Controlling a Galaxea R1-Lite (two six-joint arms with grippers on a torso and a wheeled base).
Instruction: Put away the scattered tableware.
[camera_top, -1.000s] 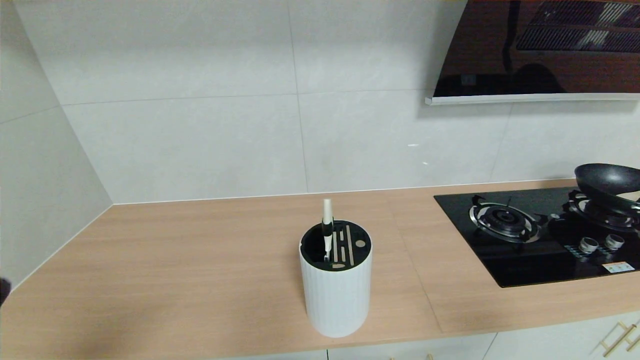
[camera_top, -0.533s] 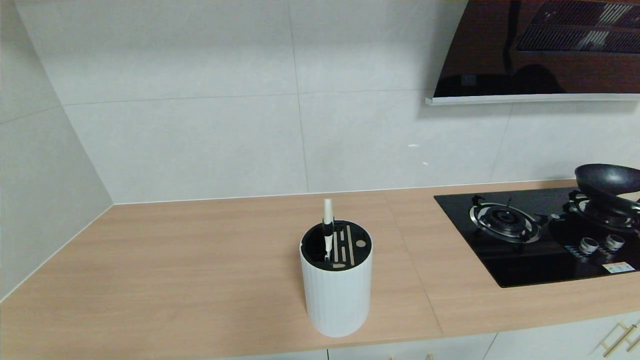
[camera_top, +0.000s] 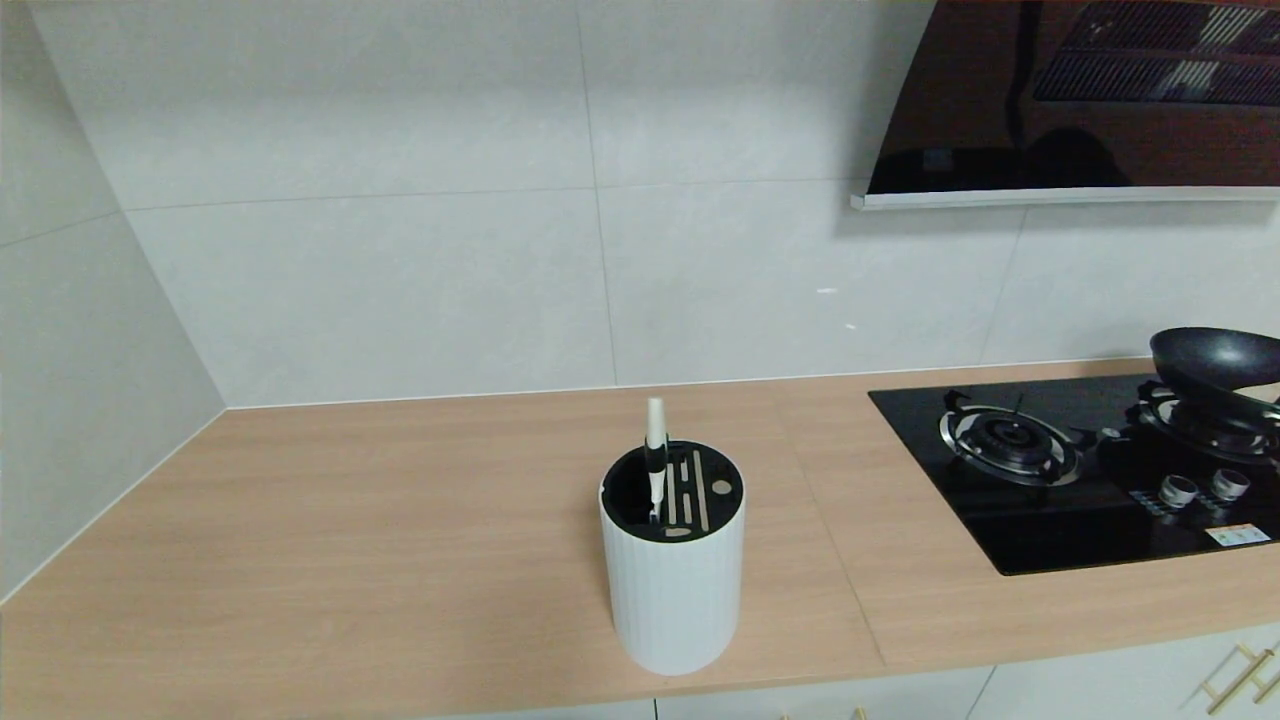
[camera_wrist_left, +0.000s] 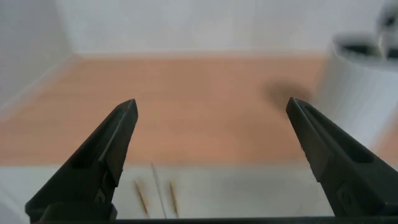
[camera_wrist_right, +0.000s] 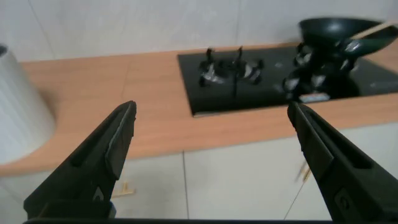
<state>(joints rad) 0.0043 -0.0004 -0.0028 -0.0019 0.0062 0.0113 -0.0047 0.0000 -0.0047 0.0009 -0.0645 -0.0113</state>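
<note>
A white ribbed holder (camera_top: 672, 570) is seen near the front edge of the wooden countertop (camera_top: 400, 520), with a utensil (camera_top: 655, 450) upright inside. A hob (camera_top: 1080, 480) bearing a pan (camera_top: 1215, 362) lies far right, below a hood (camera_top: 1080, 100). The left gripper (camera_wrist_left: 211, 104) and right gripper (camera_wrist_right: 211, 107) are spread wide.

Left gripper (camera_wrist_left: 211, 109), right gripper (camera_wrist_right: 211, 112) wide apart

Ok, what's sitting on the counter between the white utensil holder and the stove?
Nothing: in the head view, only bare wooden counter runs from the utensil holder to the stove.
</note>
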